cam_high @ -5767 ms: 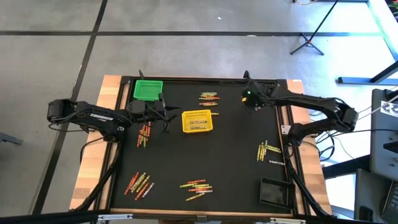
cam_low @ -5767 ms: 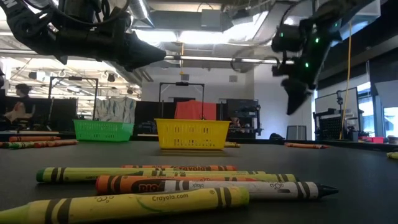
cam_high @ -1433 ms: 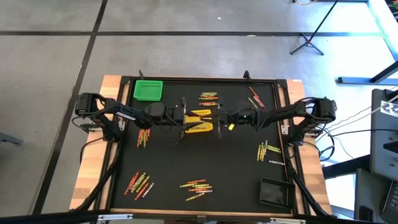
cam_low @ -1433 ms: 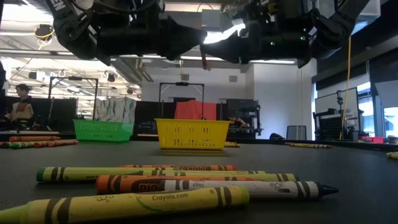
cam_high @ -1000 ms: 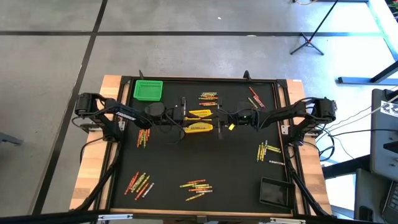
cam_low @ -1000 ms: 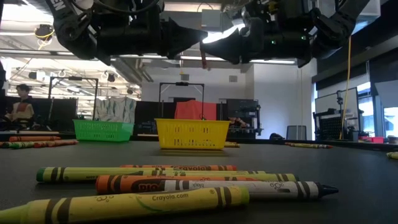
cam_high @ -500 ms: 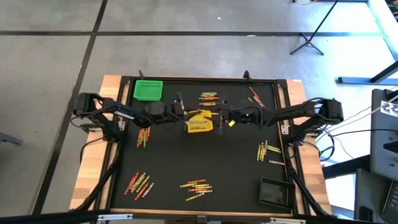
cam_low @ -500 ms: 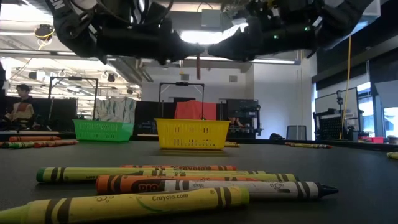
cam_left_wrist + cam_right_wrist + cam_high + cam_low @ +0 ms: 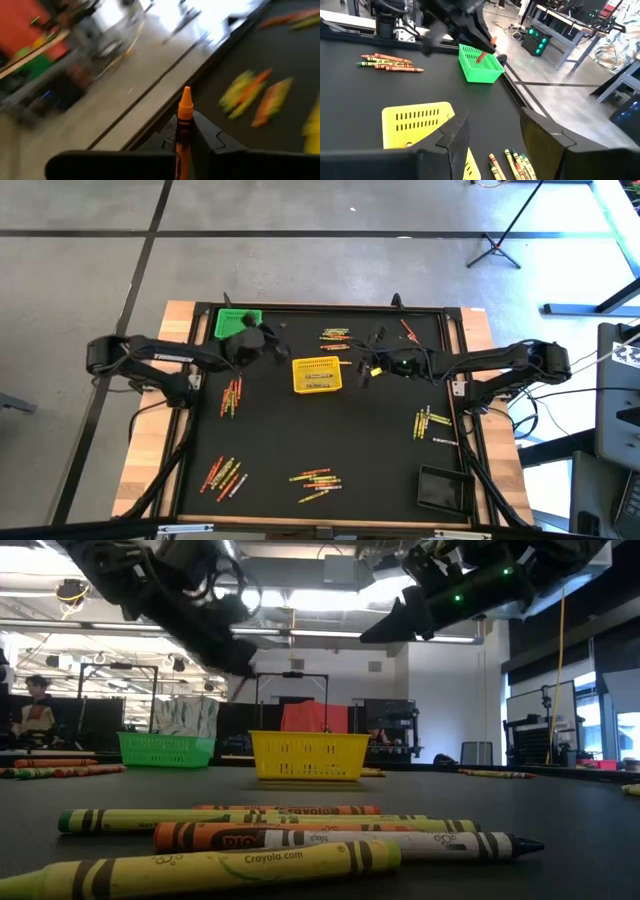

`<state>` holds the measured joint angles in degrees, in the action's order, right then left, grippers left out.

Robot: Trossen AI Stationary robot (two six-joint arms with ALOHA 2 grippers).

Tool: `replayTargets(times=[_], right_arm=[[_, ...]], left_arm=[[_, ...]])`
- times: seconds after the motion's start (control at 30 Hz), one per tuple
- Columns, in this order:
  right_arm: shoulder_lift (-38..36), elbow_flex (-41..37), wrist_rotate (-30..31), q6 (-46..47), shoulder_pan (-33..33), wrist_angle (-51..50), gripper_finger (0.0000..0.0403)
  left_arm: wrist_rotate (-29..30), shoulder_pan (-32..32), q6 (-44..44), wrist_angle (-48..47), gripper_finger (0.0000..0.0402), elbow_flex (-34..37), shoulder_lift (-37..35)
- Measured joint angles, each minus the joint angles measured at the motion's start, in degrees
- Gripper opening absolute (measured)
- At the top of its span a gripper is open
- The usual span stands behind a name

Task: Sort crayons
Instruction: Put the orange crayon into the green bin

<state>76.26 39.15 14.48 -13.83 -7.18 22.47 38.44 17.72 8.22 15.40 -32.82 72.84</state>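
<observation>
Mid-sort: left gripper [image 9: 184, 131] clamped on orange crayon [image 9: 184, 116], right gripper [image 9: 492, 131] wide at yellow basket's [image 9: 317, 375] three o'clock; next, probably a drop into the proper basket.

The crayons [image 9: 316, 478] lie flat on the black desk [image 9: 380, 440] in loose clusters of red, orange, yellow and green sticks — one near the far edge [image 9: 336, 336], one on the left [image 9: 232, 395], one front left [image 9: 224, 475], one on the right [image 9: 433, 424]. One orange crayon [image 9: 183, 131] (tip outward) is pinched between the left gripper [image 9: 184, 135] jaws, up above the desk.
</observation>
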Motion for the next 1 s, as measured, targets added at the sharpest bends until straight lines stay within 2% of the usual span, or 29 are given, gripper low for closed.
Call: replayTargets(times=[0.27, 0.53, 0.8, 1.0], right_arm=[[0.1, 0.0, 0.0, 0.0, 0.0, 0.1, 0.0172], [0.1, 0.0, 0.0, 0.0, 0.0, 0.0, 0.0172], [0.1, 0.0, 0.0, 0.0, 0.0, -0.1, 0.0172], [0.1, 0.0, 0.0, 0.0, 0.0, -0.1, 0.0172]], left_arm=[[0.2, 13.9, -1.2, -9.8, 0.0013, 0.0, -0.4], [-4.8, 23.2, -2.2, -15.9, 0.0013, 0.0, 0.1], [-6.1, 25.5, -3.4, -18.6, 0.0022, 0.0, 0.1], [-6.2, 25.4, -2.7, -20.2, 0.0052, 0.0, 0.1]])
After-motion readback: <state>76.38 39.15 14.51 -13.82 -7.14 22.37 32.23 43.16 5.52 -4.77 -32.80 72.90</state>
